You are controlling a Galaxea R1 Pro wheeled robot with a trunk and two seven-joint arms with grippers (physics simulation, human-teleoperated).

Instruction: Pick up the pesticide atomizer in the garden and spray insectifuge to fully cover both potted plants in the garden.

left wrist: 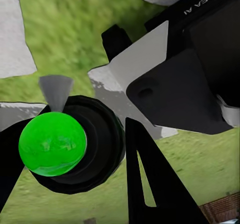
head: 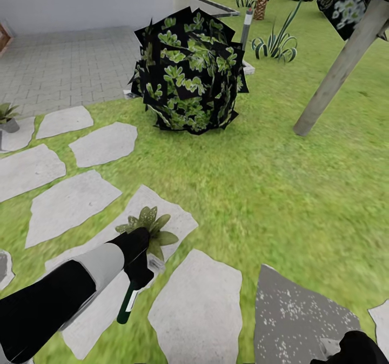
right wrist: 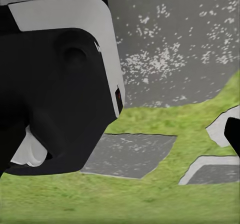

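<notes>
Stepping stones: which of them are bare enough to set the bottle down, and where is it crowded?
The stone right of the left gripper is bare, and so are the two toward the paving. The stone under the potted plant is crowded by plant, gripper and spray bottle. Another potted plant stands at the far left.

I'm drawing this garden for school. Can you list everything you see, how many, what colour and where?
Atomizer: one, dark green, held in left gripper, hanging down.
Potted plants: two, olive green; one on a stone by the left gripper, one at far left.
Bush: one, dark, green-leaved, centre back.
Stones: many, grey, in grass.
Paving: grey, back left.
Trunk: one, grey, leaning, right.
Left gripper: black.
Right gripper: black, bottom right.
</notes>
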